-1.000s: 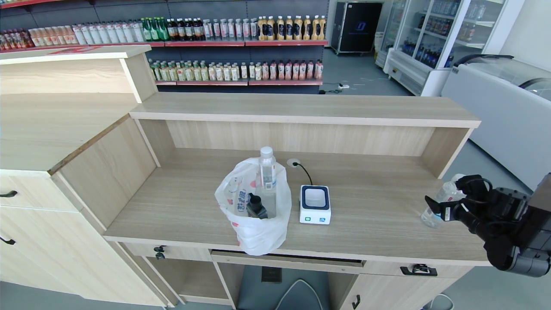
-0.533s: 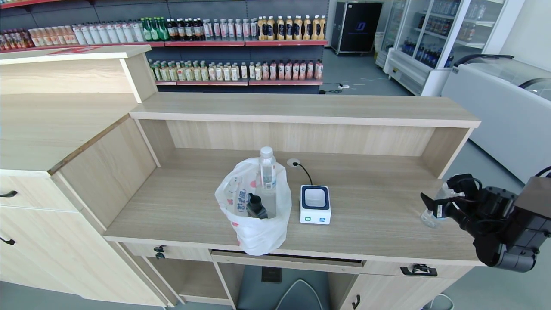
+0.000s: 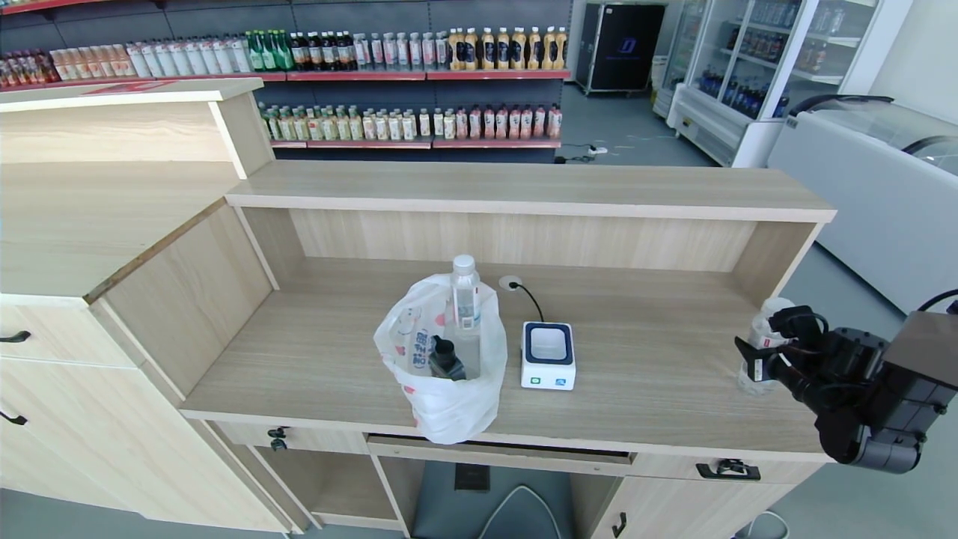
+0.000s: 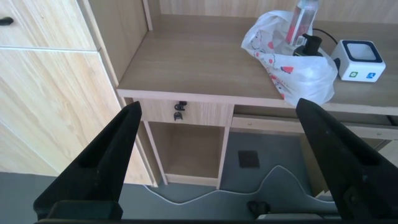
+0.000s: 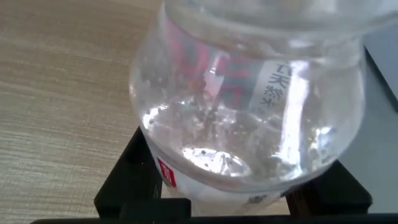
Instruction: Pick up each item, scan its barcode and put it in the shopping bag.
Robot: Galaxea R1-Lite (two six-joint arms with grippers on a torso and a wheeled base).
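Bottle (image 3: 756, 333) stands gripped between the right arm's jaws.

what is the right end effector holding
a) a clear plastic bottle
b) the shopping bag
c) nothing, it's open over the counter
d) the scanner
a: the right end effector is closed around a clear bottle at the right end of the counter, well apart from the scanner and the bag.
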